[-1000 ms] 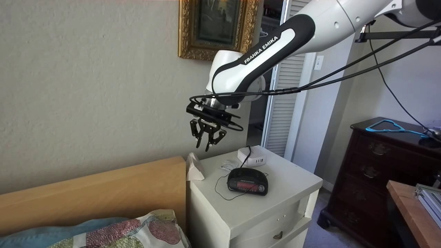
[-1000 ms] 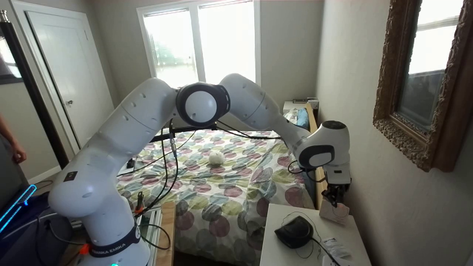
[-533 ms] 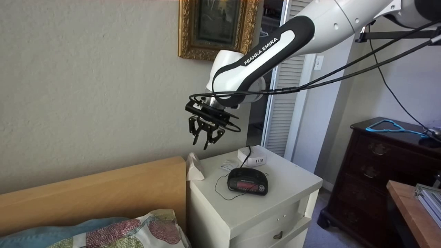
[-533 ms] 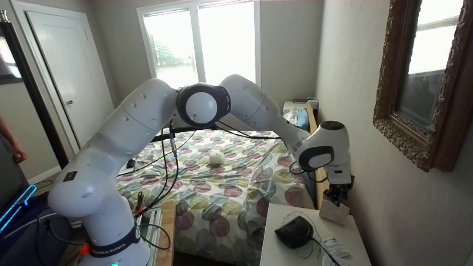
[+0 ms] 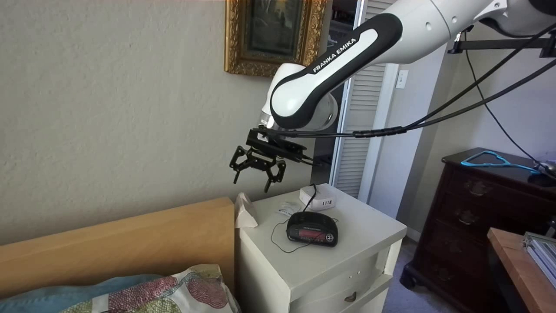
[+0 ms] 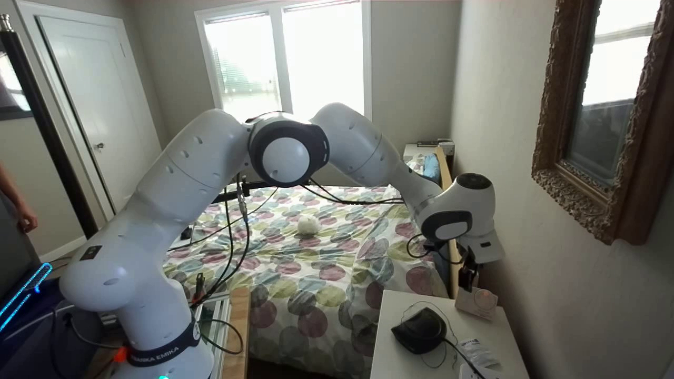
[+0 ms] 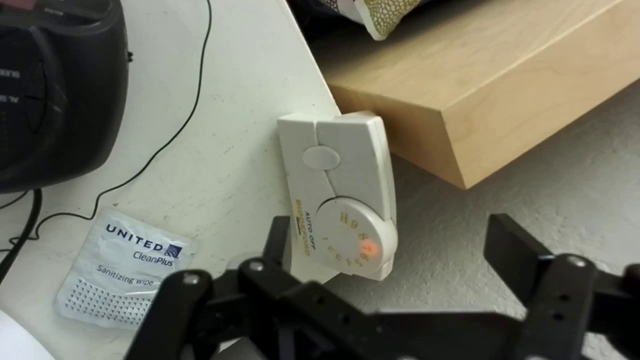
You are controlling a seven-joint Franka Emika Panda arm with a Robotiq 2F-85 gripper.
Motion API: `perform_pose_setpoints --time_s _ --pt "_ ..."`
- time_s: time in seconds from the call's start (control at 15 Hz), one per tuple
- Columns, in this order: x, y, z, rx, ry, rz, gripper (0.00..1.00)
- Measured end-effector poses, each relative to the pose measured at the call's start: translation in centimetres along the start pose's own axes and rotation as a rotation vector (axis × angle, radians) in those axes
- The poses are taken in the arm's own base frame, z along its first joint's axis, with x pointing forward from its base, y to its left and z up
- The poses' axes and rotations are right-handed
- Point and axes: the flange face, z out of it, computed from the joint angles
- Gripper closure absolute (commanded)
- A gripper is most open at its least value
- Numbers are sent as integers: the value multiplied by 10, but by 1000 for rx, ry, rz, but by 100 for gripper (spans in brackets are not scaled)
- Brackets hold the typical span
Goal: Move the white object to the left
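the hand (image 5: 251, 185) is spread above the white device (image 7: 345, 175); the headboard (image 7: 425, 135) is just beside it, wipe (image 7: 125, 270) near, clock (image 5: 312, 228) farther.

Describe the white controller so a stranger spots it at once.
Find the white nightstand beside the wooden headboard. At its corner by the headboard sits the white controller. Unlike the black clock and wipe packet, it has a round numbered dial with an orange glow.
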Motion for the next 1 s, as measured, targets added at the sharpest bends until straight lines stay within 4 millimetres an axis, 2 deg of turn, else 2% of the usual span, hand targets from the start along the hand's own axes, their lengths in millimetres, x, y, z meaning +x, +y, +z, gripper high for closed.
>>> perform_pose_setpoints --time_s 0.47,1.0 --pt "0 17 1 -23 -19 -213 0" --pt "-2 22 19 -51 -13 -216 0"
